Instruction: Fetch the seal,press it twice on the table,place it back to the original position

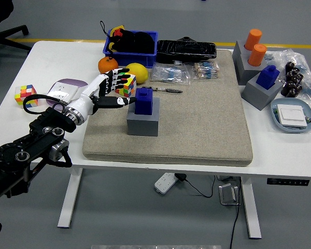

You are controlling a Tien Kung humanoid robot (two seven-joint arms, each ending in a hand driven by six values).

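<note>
A blue seal stands upright in a grey block holder on the left part of the beige mat. My left hand comes in from the lower left and hovers just left of the seal. Its fingers are spread and hold nothing. The thumb tip reaches close to the seal's left side. The right arm is not in view.
A colourful cube, an orange and a lemon lie behind the hand. A blue bin stands at the back. Grey holders with a second blue seal and orange cylinders stand at the right. A second cube lies far left.
</note>
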